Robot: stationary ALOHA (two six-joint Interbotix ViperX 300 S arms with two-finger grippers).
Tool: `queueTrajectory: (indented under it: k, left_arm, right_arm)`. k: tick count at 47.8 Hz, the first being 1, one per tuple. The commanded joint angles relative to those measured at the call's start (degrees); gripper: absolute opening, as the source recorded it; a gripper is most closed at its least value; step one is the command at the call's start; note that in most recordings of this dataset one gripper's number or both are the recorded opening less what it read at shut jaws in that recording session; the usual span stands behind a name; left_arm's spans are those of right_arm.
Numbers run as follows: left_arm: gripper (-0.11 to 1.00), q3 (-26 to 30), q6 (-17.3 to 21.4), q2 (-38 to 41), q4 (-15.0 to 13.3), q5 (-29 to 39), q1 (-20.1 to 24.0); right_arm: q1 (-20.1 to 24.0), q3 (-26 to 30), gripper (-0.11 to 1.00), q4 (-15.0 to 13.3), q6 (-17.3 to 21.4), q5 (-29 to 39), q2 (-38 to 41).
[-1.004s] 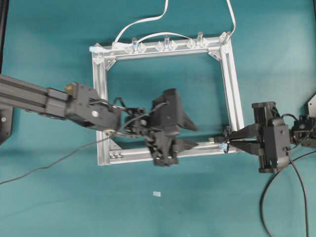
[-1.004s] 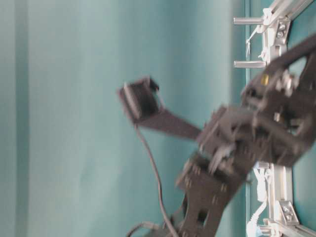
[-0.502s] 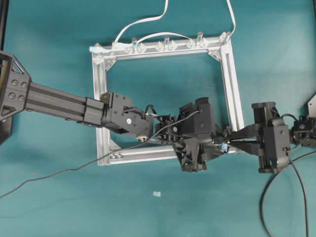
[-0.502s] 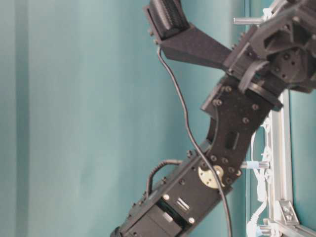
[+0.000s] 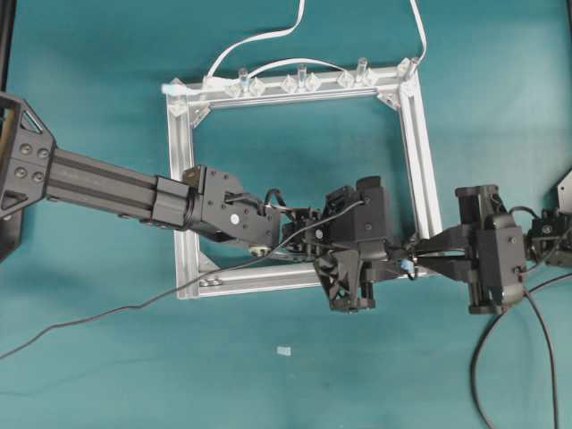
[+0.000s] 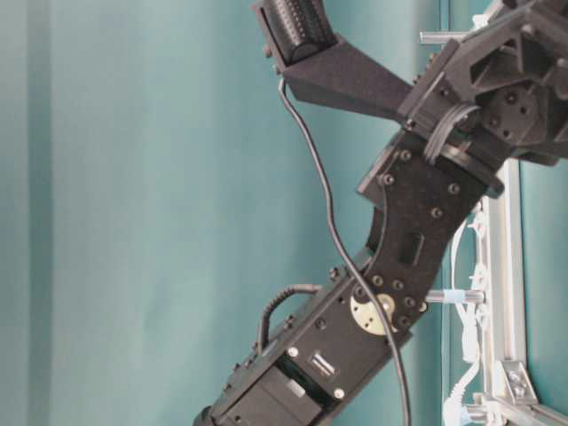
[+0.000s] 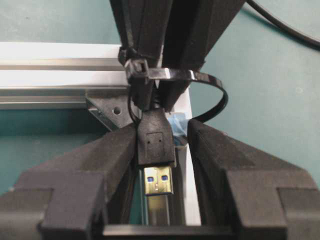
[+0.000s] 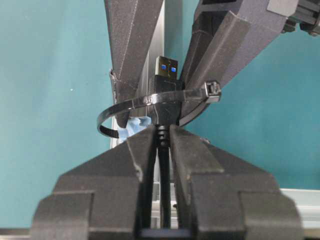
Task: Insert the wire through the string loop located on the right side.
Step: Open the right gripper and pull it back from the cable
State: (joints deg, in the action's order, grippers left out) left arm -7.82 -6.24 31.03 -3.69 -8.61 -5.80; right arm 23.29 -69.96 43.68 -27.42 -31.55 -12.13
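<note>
The wire's black plug [image 7: 156,142], with its metallic tip [image 7: 158,180] towards the left wrist camera, sticks through the string loop [image 7: 216,100], a thin black tie with a light-blue bit [image 7: 177,125] at its base. My right gripper [image 8: 161,131] is shut on the wire just behind the plug [image 8: 166,85], on the near side of the loop [image 8: 112,112]. My left gripper [image 7: 162,132] straddles the plug. Its left finger [image 7: 100,160] touches the plug and a gap remains at the right finger [image 7: 225,160]. Overhead, both grippers [image 5: 393,261] [image 5: 420,259] meet at the frame's near right corner.
The square aluminium frame [image 5: 420,152] lies mid-table. Clear clips [image 5: 299,82] on its far rail carry a white cable [image 5: 259,40]. A thin black cord [image 5: 89,315] trails left from the left arm. Black cables [image 5: 500,357] loop at the lower right. A small white scrap [image 5: 284,350] lies near the front.
The left arm swung right along the near rail to the right corner, and its jaws now sit around the plug, narrower than before. The right gripper has not moved.
</note>
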Motion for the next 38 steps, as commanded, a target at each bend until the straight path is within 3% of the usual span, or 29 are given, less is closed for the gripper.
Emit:
queueTrajectory:
  k: [1,38]
  left_arm:
    - [0.33,1.23,-0.44,-2.81,0.26,0.0,0.0]
    - [0.33,1.14,-0.53,-3.25,0.26,0.26,-0.09]
  right_arm:
    - [-0.18,0.79,0.12,-0.26,0.0,-0.26,-0.26]
    - [-0.18,0.09,0.12,-1.58,0.18,0.18,-0.35]
